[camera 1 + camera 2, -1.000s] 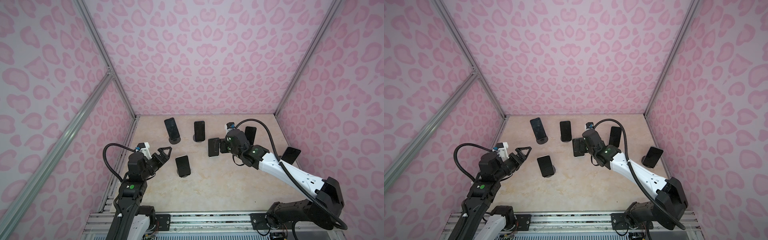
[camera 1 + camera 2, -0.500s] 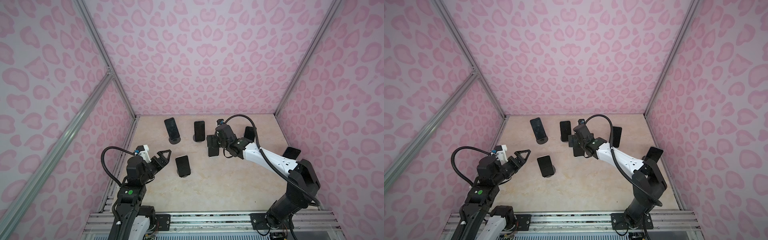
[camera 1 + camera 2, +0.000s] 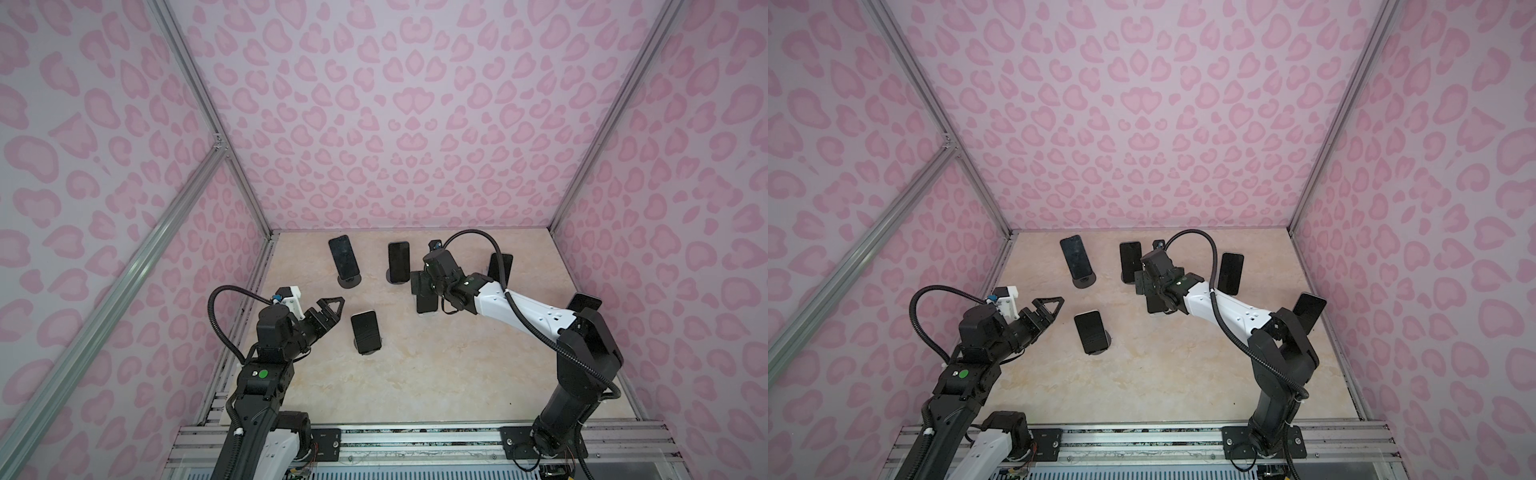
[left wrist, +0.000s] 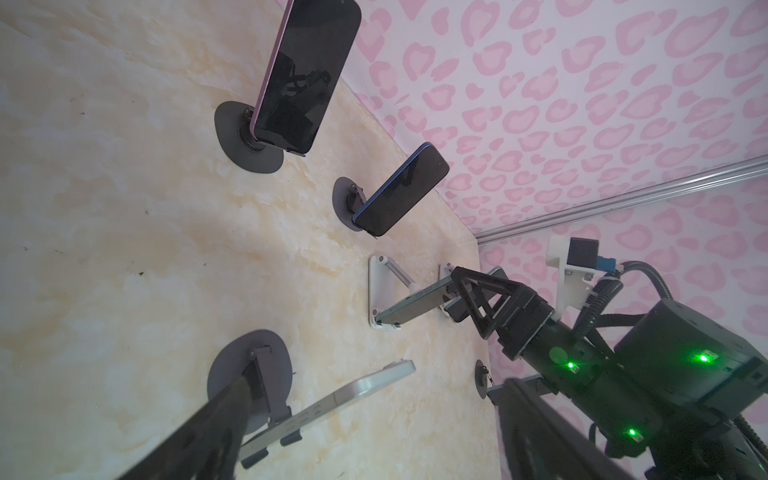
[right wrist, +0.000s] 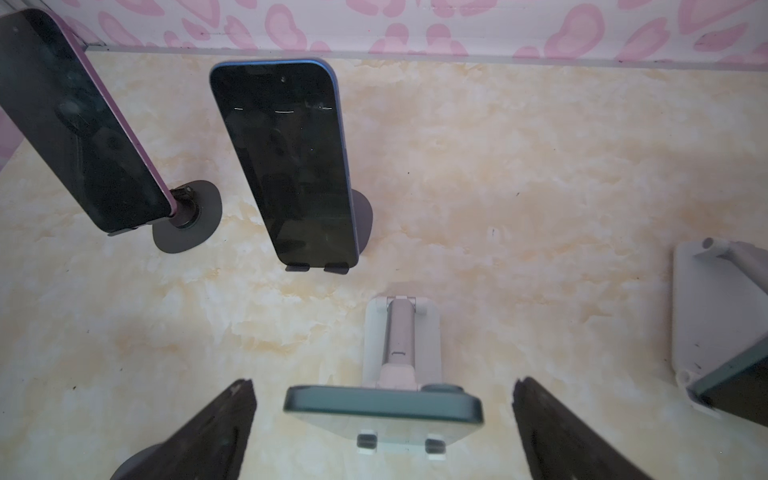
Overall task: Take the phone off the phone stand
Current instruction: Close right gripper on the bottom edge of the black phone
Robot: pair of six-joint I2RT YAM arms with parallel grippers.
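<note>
Seen edge-on in the right wrist view, a dark teal phone (image 5: pixel 382 405) rests on a white phone stand (image 5: pixel 397 332). My right gripper (image 5: pixel 384 384) is open, one finger on each side of that phone, with a gap on both sides. In both top views the right gripper (image 3: pixel 424 286) (image 3: pixel 1148 286) covers most of this phone (image 3: pixel 427 305). My left gripper (image 3: pixel 332 309) (image 4: pixel 374 382) is open and holds nothing. It hangs just left of a silver-edged phone (image 3: pixel 365 332) (image 4: pixel 332 399) on a dark round stand (image 4: pixel 249 374).
Other phones on stands: a purple-edged one (image 3: pixel 344 257) at the back left, a blue-edged one (image 3: pixel 398 262) beside the right gripper, one (image 3: pixel 500 266) at the back right and one (image 3: pixel 584 301) by the right wall. Pink patterned walls enclose the marbled floor (image 3: pixel 436 374).
The right arm moved its elbow in, away from the right wall, and its gripper slid a little left over the phone on the white stand. The left gripper barely shifted.
</note>
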